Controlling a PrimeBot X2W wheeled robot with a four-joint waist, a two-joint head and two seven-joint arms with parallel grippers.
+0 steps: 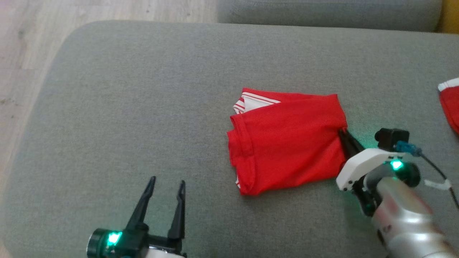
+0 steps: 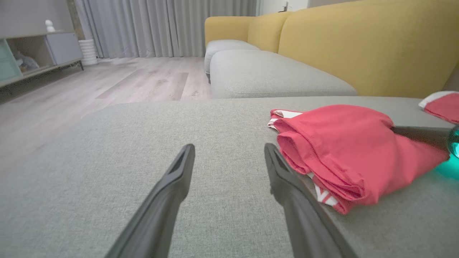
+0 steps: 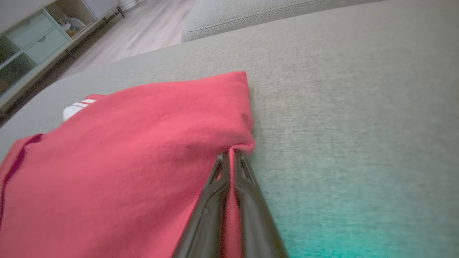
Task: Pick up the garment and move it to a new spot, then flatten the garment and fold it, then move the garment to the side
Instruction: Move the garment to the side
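Pinching the right edge of the folded red fabric garment (image 1: 287, 143) with white-striped trim, the right gripper (image 3: 231, 154) has both fingers clamped together on cloth. The garment lies mid-right on the grey woven cushion (image 1: 143, 89). Near-left, the left gripper (image 1: 166, 184) hovers, fingers apart, empty. Risk: the bite looks thin, maybe top layers only; dragging could unfold the stack or slip off.

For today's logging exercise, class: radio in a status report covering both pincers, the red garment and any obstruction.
Left pincer open, apart from the cloth. Right pincer shut on folded red garment, right edge. Second red cloth far right, apart.
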